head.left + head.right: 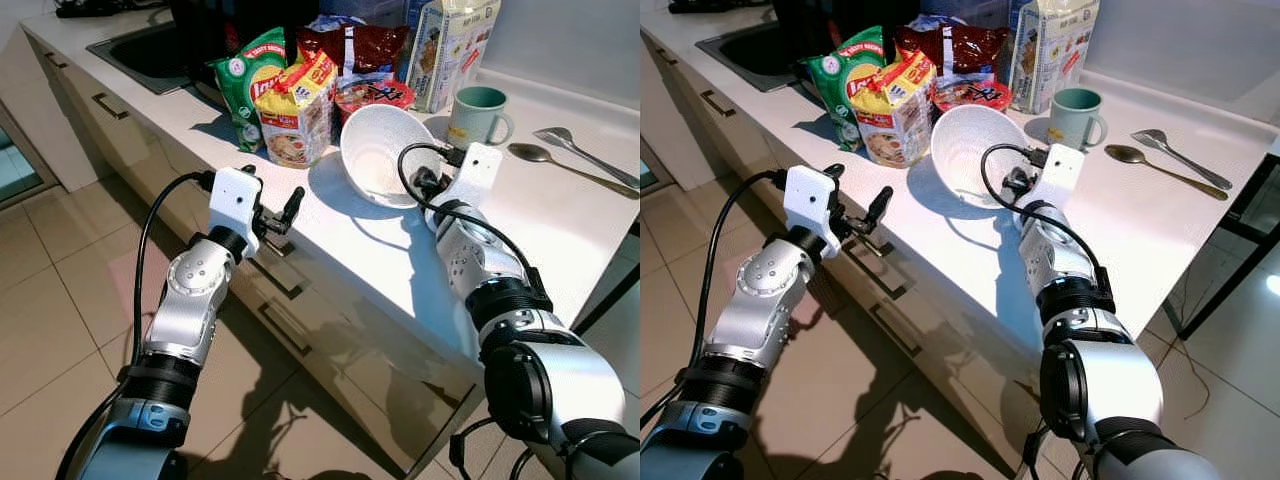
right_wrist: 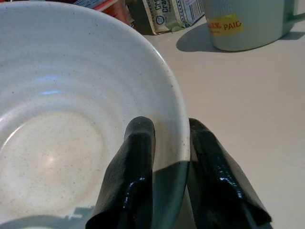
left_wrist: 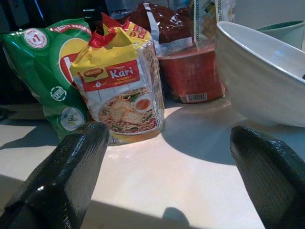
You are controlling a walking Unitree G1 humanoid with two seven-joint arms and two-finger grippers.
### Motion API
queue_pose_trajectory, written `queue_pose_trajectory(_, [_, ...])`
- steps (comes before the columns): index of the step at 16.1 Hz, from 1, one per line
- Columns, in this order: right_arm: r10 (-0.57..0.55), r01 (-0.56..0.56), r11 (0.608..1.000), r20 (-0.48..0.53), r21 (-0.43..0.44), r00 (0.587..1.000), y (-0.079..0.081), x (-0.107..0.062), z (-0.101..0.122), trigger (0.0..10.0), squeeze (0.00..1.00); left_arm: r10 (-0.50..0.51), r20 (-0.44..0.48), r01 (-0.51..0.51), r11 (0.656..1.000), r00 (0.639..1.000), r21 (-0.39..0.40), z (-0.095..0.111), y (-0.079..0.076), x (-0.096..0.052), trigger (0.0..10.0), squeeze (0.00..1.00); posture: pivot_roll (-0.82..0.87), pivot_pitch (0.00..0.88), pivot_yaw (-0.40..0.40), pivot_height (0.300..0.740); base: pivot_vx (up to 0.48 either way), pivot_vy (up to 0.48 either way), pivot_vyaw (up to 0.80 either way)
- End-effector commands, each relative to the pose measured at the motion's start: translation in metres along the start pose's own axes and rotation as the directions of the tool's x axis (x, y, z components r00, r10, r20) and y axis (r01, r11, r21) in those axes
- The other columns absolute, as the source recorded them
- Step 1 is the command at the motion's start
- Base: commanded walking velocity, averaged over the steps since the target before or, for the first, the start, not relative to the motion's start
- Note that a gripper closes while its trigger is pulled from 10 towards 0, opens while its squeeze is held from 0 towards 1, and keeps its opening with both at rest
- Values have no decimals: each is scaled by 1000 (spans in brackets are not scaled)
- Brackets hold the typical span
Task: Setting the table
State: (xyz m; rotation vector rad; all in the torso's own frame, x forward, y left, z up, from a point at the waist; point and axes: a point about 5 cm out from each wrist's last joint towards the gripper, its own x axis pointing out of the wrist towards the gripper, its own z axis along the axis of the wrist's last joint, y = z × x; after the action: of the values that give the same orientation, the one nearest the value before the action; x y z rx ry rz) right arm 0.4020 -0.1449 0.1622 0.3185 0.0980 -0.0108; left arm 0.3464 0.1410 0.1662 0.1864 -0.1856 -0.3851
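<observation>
**Bowl rim pinched, right arm has it**

Jaws of the right gripper are closed across the near rim of the white bowl, tilted on the counter. Left gripper is held wide open, empty, facing noodle packets.

Right end effector clamped, left end effector spread.

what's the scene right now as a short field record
surface: white counter
right gripper: shut on bowl rim, one finger inside, one outside
bowl: tilted, empty
left gripper: open, at the counter edge, facing the noodle pack
mug: upright, behind the bowl
spoons: two, lying right of the mug
</observation>
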Motion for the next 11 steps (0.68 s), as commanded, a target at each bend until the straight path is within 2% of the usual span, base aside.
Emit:
queue_pose_trajectory(1, [-8,8,1000,-33,-13,999,-2,-2,-8,0,0,13,12,-13,1000,1000,9,4,5,-3,10000,0,13,23,79,740,0,0,0])
queue_pose_trajectory(11, [-17,17,999,7,-31,1000,-2,-1,-3,0,0,11,13,-12,1000,1000,16,4,6,-4,10000,0,17,21,82,740,0,0,0])
